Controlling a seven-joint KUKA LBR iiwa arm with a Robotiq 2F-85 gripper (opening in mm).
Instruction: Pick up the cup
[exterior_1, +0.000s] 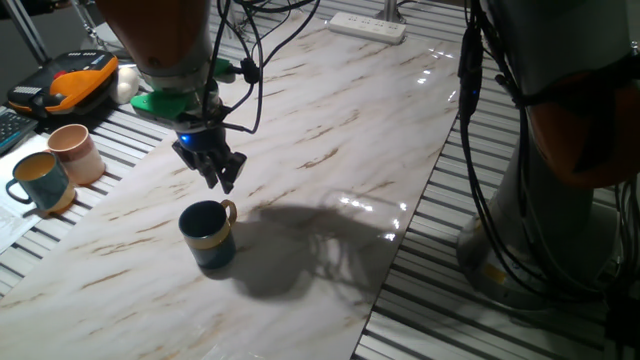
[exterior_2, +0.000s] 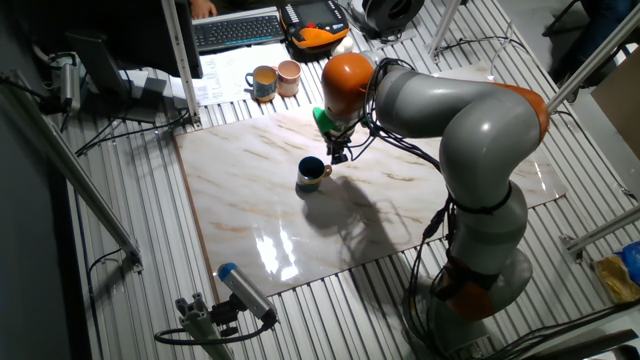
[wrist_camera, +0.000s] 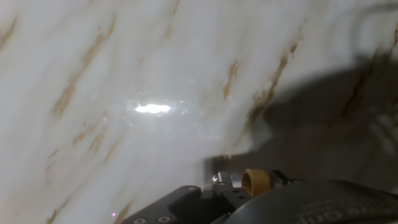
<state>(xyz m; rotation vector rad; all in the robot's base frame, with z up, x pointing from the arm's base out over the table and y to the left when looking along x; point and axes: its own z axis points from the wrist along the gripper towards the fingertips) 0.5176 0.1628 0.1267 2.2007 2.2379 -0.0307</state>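
The cup (exterior_1: 208, 238) is a dark teal-blue mug with a yellow-tan band and a yellow handle (exterior_1: 230, 210). It stands upright on the marble table (exterior_1: 330, 130). It also shows in the other fixed view (exterior_2: 310, 175). My gripper (exterior_1: 221, 182) hangs just above and behind the cup, near its handle side, without touching it. Its black fingers point down with a small gap between them and hold nothing. In the hand view my gripper's dark body and the cup's yellow handle (wrist_camera: 256, 182) lie at the bottom edge, with bare marble above.
A pale pink cup (exterior_1: 76, 152) and a lighter teal mug (exterior_1: 40, 182) stand off the table's left edge. An orange-and-black device (exterior_1: 70, 82) lies behind them. A white power strip (exterior_1: 366, 26) lies at the far end. The arm's cables (exterior_1: 480, 150) hang at the right.
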